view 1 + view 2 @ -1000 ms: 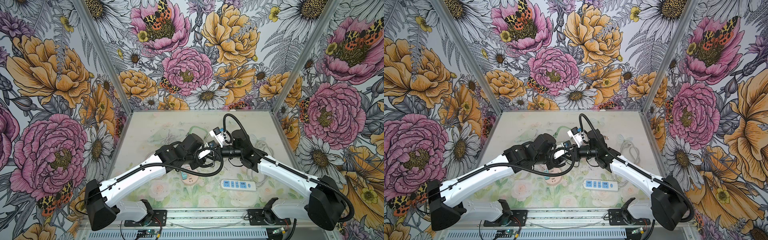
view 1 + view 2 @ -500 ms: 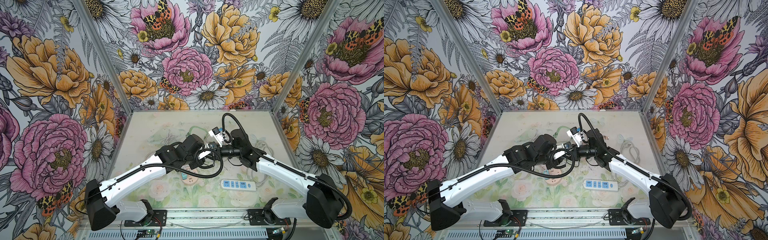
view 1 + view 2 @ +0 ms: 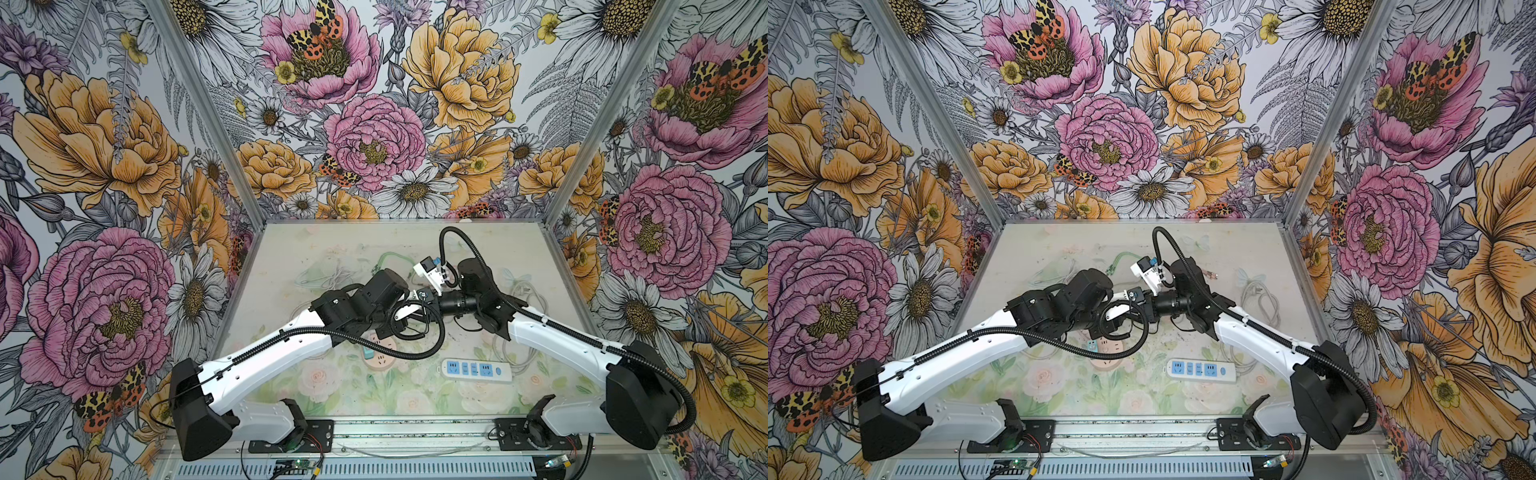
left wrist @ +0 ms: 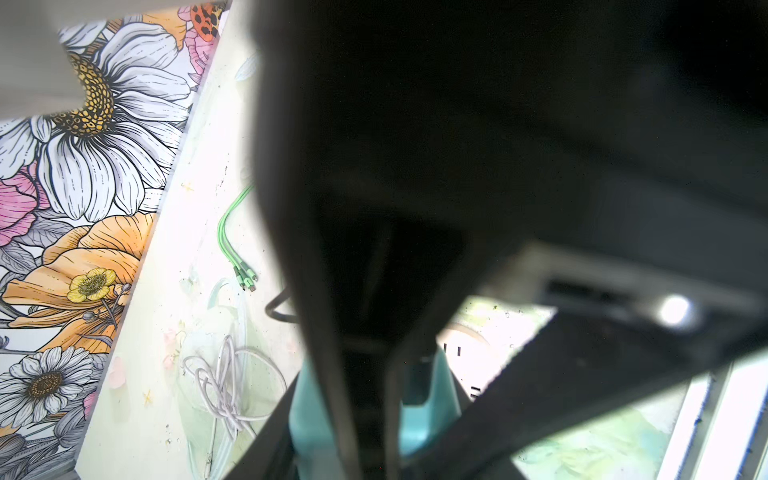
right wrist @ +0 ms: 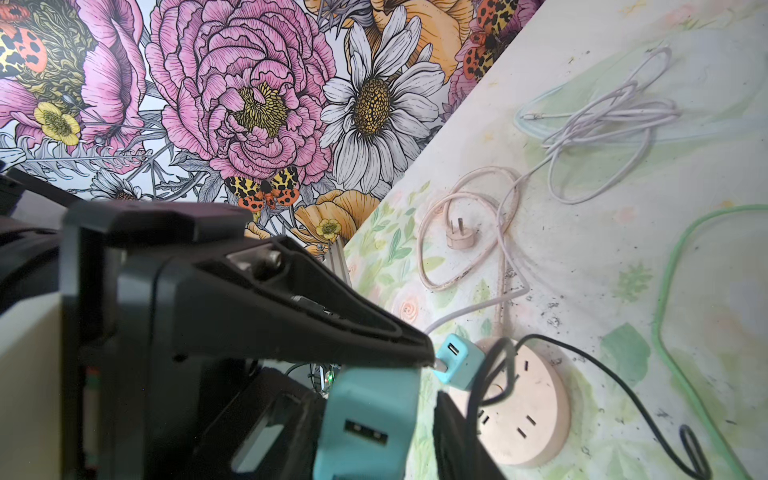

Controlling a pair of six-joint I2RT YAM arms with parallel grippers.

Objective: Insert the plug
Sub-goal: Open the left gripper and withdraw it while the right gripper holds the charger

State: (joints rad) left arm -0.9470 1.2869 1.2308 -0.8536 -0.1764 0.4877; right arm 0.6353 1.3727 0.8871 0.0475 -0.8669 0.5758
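In both top views the left gripper point(image 3: 409, 316) and right gripper point(image 3: 429, 300) stood tip to tip above the table point(image 3: 316, 257). Their fingertips were buried behind wrists and black hoses, so neither pair could be judged open or closed from there. Just short of the left fingertips lay a round pink socket point(image 3: 384, 354) with a second teal adapter point(image 3: 367, 352) on its edge. A white power strip point(image 3: 476, 370) sat well apart from both pairs.

The left wrist view, mostly dark blur, gave what the top views hid: the teal adapter point(image 4: 308, 415) sat between the left fingers point(image 4: 582, 386), which looked closed on it, while a dark bar crossed in front. Off to one side of those fingers lay a green cable point(image 4: 232, 237) and a white cable tangle point(image 4: 224, 386).

The right wrist view was the sharpest. The teal adapter hung clear of the table, its single-port face turned back toward the right wrist and its prongs out of sight. Its long axis ran straight away from the right finger point(image 5: 332, 328) lying against its end. A sliver of light showed along another side — whether the right fingers gripped it could not be told. Just beyond that fingertip the second teal adapter sat tilted on the round pink socket's rim. Farther on lay a pink plug point(image 5: 461, 237), prongs showing.
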